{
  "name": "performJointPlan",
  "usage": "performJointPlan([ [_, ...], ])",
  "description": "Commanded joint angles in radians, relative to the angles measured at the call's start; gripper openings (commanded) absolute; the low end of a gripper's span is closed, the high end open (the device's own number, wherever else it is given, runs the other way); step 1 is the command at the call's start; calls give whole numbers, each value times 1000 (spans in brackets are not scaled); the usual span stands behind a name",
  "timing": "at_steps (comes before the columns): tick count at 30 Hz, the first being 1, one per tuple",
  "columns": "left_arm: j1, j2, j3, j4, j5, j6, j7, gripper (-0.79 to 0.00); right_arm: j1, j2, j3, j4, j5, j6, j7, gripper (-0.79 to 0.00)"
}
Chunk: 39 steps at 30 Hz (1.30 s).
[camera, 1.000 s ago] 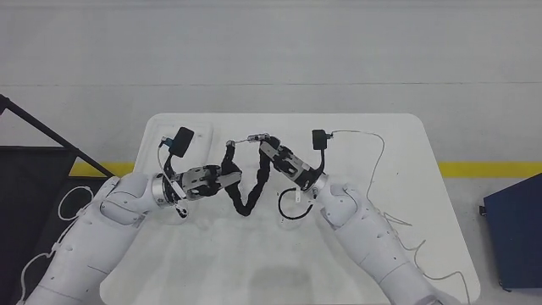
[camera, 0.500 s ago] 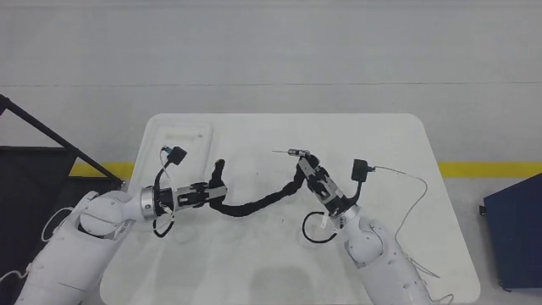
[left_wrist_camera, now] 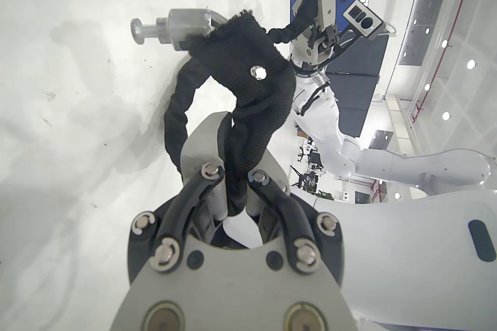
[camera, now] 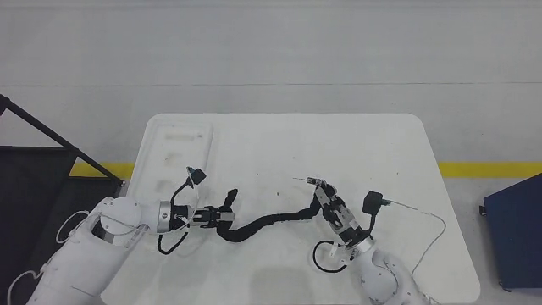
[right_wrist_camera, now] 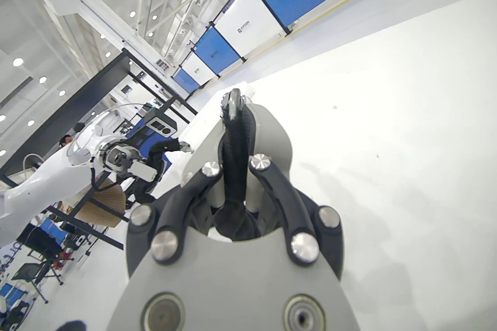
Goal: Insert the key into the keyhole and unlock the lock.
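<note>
"Top view first: where is the lock?"

"Low in the frame, strung between my 2 arms. The black cable (camera: 264, 219) sags from my left end effector (camera: 224, 214), left of centre, across to my right end effector (camera: 323, 196), right of centre. I cannot tell whether the sag touches the worktop (camera: 373, 144)."

"And the key?"

"The key (camera: 301, 179) sticks out of the silver lock body (camera: 316, 182), just above my right end effector, and points toward the left of the frame. In my left wrist view it shows at the top, its flat head farthest from the lock body."

"How are you gripping?"

"Both end effectors are pressed together on the cable. The left pinches the sleeve a little behind the pin end (left_wrist_camera: 172, 26), which juts free past its tips. The right pinches the cable just behind the lock body."

"So the ends are joined?"

"No. The pin end and the lock body are well apart, 1 at each arm."

"Anything else on the worktop?"

"A white tray (camera: 179, 148) at its upper left corner, apart from the cable."
</note>
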<state>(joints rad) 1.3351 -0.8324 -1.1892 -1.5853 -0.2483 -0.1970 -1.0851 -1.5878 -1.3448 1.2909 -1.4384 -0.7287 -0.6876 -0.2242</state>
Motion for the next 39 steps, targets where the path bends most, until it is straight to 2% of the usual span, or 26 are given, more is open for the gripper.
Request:
performJointPlan([
  [1,-6,-7,27,-16,-30,13,-6,-785,-7,3,16,-2,13,-35,-33,-785],
  [6,-14,-13,50,-42,-111,76,-70,-785,-40,14,56,-33,-24,-98,-67,-785],
  [10,-13,-14,60,-46,-127,99,-96,-785,-42,17,63,-39,-34,-102,-62,-785],
  [12,-20,-17,70,-33,-57,71,-50,-785,-17,15,46,-20,-20,-95,-42,-785],
  [14,-36,-25,96,0,-50,84,-30,-785,22,11,22,6,-6,-84,-16,-785],
  [18,-111,-47,162,70,81,38,68,-785,107,0,-25,76,20,-48,24,-785],
  [20,-138,-59,203,90,164,-4,121,-653,144,-4,-43,109,36,-45,32,-785],
  [21,-149,-64,220,99,198,-18,143,-434,158,-6,-50,122,39,-47,34,-785],
  [22,-157,-70,235,105,225,-30,163,-65,170,-7,-55,133,42,-48,35,-785],
  [23,-165,-75,249,111,250,-42,186,0,180,-8,-59,143,41,-49,35,-785],
  [29,-197,-103,313,110,424,-74,371,0,218,-12,-78,171,31,-5,65,-785],
  [32,-211,-111,310,91,426,-92,416,0,229,-11,-83,168,-3,19,80,-785],
  [35,-212,-105,266,62,414,-109,432,0,242,-12,-94,165,-39,73,114,-785],
  [39,-182,-83,156,6,363,-111,427,0,264,-17,-111,169,-26,134,158,-785],
])
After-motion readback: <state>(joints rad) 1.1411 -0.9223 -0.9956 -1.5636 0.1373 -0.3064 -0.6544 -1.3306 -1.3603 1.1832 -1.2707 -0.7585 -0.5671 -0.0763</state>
